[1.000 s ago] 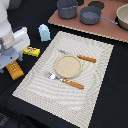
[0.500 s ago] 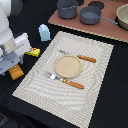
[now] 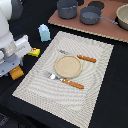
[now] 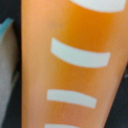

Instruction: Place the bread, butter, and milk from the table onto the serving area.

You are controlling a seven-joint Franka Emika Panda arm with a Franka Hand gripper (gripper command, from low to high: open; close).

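Bread [image 3: 16, 73] (orange-brown) beside placemat [image 3: 95, 95] edge — butter [image 3: 34, 51], milk [image 3: 44, 32] on table [image 3: 112, 107].

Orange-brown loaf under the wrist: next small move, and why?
Probably descend the last bit and close on the orange-brown loaf with pale marks. It fills the wrist view, so the gripper sits right over it, and the exterior view shows it on the black table, off the cream striped placemat. The jaws are still wide open.

Even bright light, soft shadows; wrist view blurred, exterior view coarse.
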